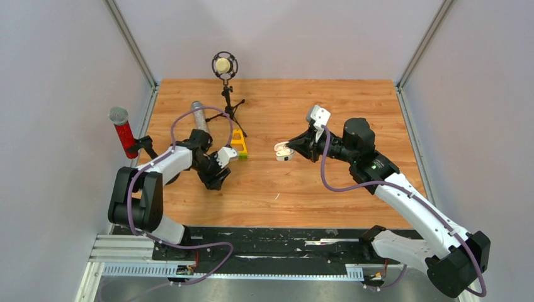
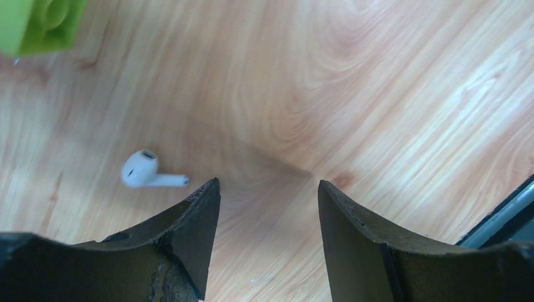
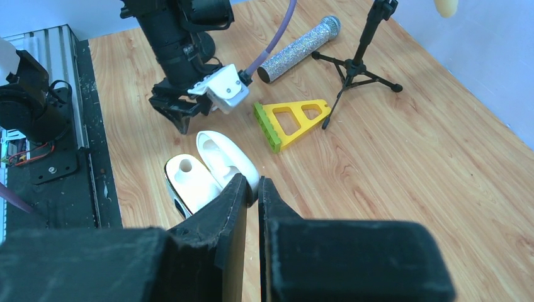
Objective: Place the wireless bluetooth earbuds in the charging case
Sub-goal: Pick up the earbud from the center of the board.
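Open charging case (image 3: 192, 182) in right jaws

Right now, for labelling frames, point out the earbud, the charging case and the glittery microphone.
earbud (image 2: 138, 168): left wrist view, rounded head.
charging case (image 3: 192, 185): right wrist view, open base.
glittery microphone (image 3: 296, 49): right wrist view, mid barrel.

There is one shiny white plastic case (image 3: 194, 184). One tiny white plastic earbud (image 2: 148, 171) shows. There are three microphones: one red-handled microphone with a grey head (image 1: 123, 131), one silver glittery microphone (image 3: 301, 48), and one round cream microphone (image 1: 222, 65). There is one black tripod stand (image 3: 354, 65), one yellow plastic triangle with a green edge (image 3: 275, 129), and two white and black robot arms (image 1: 403, 195).
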